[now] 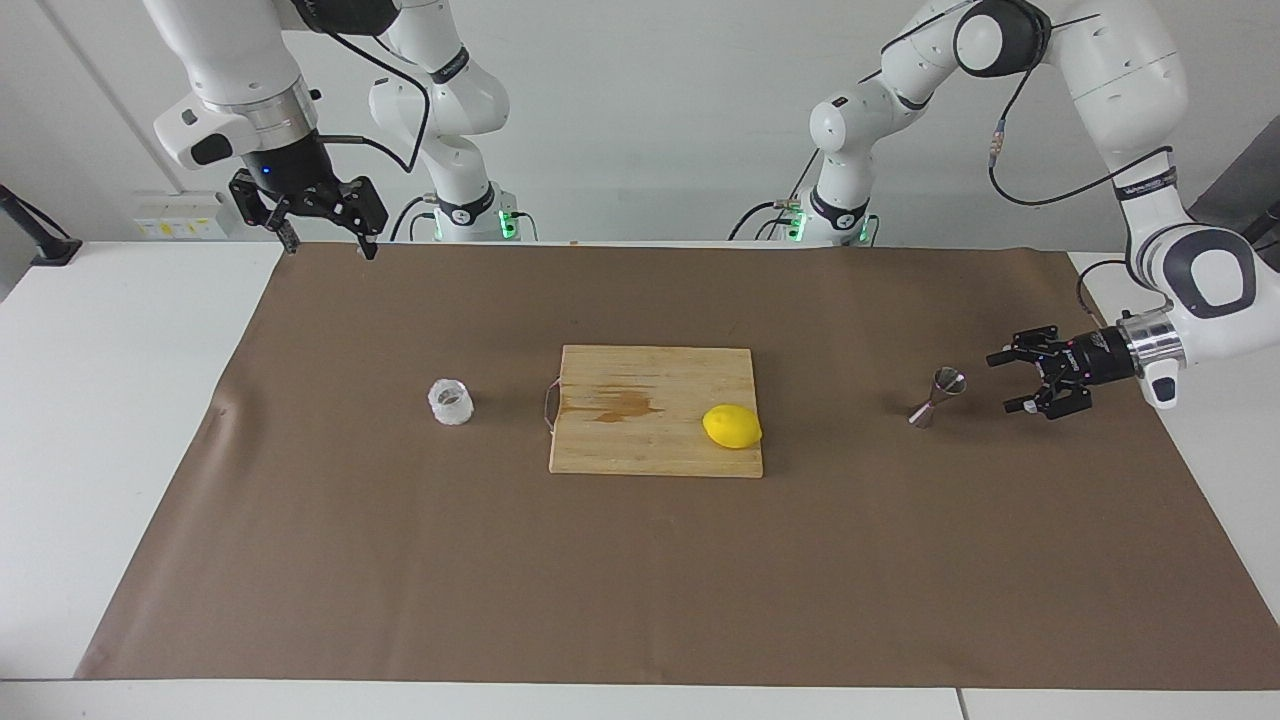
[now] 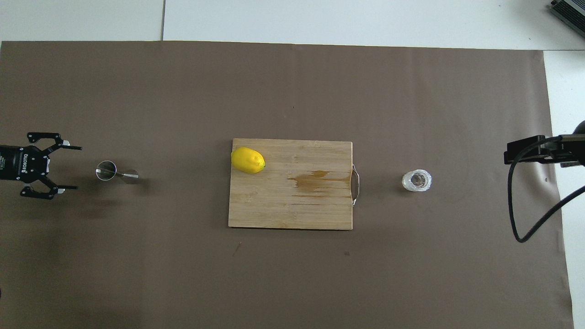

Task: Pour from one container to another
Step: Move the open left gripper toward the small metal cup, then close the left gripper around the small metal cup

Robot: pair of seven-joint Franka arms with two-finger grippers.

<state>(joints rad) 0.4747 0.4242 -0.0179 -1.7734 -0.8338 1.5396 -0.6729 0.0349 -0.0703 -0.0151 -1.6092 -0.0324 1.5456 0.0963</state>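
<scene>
Two grippers are seen over a brown mat on a white table. The left gripper is held low and sideways near the left arm's end of the mat, and its fingers are spread wide apart with nothing between them. Its tips are pointed at the steel jigger, which is stood upright on the mat just beside them but is not touched. In the overhead view the left gripper is shown with the jigger a little way in front of its open fingers. The right gripper is held up high over the mat's short edge at the right arm's end, and its fingers are parted and nothing is held. The clear cup is stood on the mat well apart from that gripper. A wooden board is laid between the cup and the jigger, and a yellow lemon is rested on it at the end toward the jigger. In the overhead view the cup is seen beside the board's metal handle. The right gripper's fingers are hidden beneath the hand in that view, so only a dark block and a cable are seen there. What is inside the cup cannot be made out.
</scene>
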